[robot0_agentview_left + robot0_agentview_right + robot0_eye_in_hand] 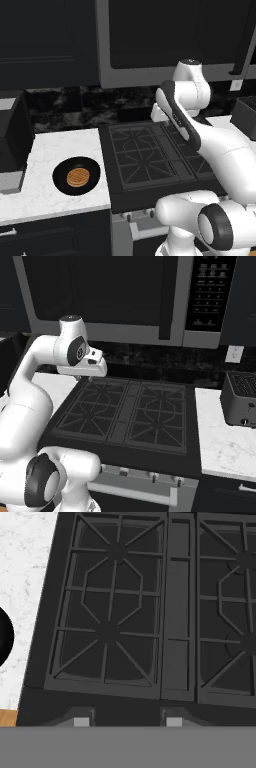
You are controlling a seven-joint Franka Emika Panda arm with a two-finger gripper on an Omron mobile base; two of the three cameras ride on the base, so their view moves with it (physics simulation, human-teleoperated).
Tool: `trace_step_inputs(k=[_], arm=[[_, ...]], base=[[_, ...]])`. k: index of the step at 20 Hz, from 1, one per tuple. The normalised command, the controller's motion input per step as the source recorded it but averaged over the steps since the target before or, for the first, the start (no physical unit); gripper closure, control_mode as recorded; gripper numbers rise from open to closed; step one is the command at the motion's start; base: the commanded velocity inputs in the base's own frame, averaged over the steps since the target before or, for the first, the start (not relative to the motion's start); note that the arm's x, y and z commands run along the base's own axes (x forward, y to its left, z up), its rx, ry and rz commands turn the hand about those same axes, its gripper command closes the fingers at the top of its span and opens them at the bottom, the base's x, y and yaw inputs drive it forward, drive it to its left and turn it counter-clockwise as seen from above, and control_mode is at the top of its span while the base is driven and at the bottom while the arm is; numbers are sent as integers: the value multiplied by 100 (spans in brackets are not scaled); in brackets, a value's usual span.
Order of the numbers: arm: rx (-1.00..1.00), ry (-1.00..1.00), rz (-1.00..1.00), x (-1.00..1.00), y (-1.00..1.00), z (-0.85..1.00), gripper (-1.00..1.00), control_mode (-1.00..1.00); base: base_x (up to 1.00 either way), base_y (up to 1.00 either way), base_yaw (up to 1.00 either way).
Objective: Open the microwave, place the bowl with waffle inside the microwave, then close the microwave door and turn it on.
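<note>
The microwave [105,331] hangs above the stove, and its door [95,286] is closed, with the dark bar handle [167,298] at its right edge. The black bowl [76,176] rests on the white counter left of the stove and holds the round waffle [78,177]. The bowl's rim [4,637] shows at the left edge of the hand view. My gripper [127,722] points down over the stove's left burners, well right of the bowl. Its fingertips stand apart with nothing between them. In the right base view the white hand [92,367] hovers above the stove's rear left corner.
The black gas stove [125,411] with cast grates lies under the hand. A dark toaster [242,398] stands on the right counter. A dark appliance [12,140] sits at the far left of the left counter. The microwave's button panel [207,291] is right of the door.
</note>
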Motion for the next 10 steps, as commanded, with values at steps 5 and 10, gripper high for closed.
trace_step_inputs(k=[5, 10], arm=[[7, -6, 0, -6, -29, 5, -100, -100], [22, -26, 3, -28, -95, 23, -100, -100]], base=[[0, 0, 0], [0, 0, 0]])
